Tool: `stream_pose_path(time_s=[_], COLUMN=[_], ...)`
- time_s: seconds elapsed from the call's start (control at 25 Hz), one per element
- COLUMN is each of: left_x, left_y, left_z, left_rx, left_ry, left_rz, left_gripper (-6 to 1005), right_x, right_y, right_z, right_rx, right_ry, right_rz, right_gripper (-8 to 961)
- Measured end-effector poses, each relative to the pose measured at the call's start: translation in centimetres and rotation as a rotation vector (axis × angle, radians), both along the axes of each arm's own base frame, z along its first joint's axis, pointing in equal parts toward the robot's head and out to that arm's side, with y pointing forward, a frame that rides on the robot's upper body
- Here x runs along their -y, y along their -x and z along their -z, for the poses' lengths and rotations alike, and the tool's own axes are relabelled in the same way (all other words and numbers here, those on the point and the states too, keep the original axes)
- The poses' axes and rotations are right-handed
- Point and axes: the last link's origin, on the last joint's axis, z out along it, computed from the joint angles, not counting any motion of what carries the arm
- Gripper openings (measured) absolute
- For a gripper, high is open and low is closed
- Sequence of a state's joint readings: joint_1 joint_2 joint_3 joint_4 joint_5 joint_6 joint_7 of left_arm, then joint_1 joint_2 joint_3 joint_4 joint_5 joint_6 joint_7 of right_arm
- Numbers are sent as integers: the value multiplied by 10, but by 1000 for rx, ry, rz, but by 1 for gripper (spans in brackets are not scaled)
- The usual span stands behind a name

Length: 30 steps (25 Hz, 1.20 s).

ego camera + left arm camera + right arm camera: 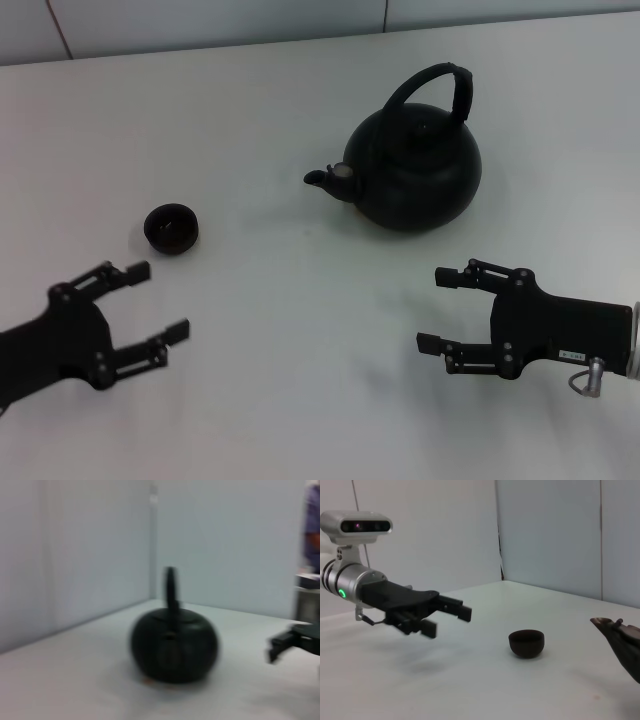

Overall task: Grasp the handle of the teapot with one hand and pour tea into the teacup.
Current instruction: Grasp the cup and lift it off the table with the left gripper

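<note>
The large round matte-black teapot (415, 172) stands upright on the white desk (280, 330), toward the far right part of it. Its lid is on, so what is inside cannot be seen. The short spout (322, 177) points to the left edge of the desk. The tall black arched handle (440, 88) rises over the top of the teapot, with the thick strap on the right side.

The small round black teacup (171, 227) stands upright nearer the left edge, well apart from the teapot and a little closer to the front edge. Its inside looks dark, and it is not possible to tell if there is any liquid in it.

The left black two-fingered gripper (158, 300) is above the front left corner of the desk. Its fingers (131, 271) are spread wide and hold nothing. The teacup lies just beyond them, not touching.

The right black gripper (440, 310) is near the front right corner, pointing to the left. Its fingers (447, 277) are also spread wide and empty. The teapot is behind them, toward the far edge, near but apart, and the handle is farther still.

In the right wrist view, the teacup (526, 643) stands between the left gripper (447, 617) and the spout (605, 623).
</note>
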<state>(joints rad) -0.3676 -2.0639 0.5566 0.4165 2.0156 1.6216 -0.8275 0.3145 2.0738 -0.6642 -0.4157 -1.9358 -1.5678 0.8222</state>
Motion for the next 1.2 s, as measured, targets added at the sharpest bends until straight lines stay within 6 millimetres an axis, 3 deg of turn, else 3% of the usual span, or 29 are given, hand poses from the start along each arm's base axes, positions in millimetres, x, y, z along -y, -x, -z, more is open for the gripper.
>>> stream_pose_path(time_s=[0.08, 0.36, 0.72, 1.2], left_x=[-6, -14, -16, -40], left_y=[10, 25, 26, 19], left_z=[-8, -13, -12, 9], left_rx=[19, 4, 2, -43], left_ry=[-104, -203, -210, -208], left_rz=[-90, -206, -216, -250], left_gripper=[854, 854, 854, 854], right_x=[0, 0, -1, -2], right_y=[0, 0, 1, 1], right_z=[0, 0, 0, -1], right_rx=[0, 1, -1, -3], right_ry=[0, -1, -3, -9], right_rz=[0, -1, -2, 1], right_gripper=[836, 836, 836, 837])
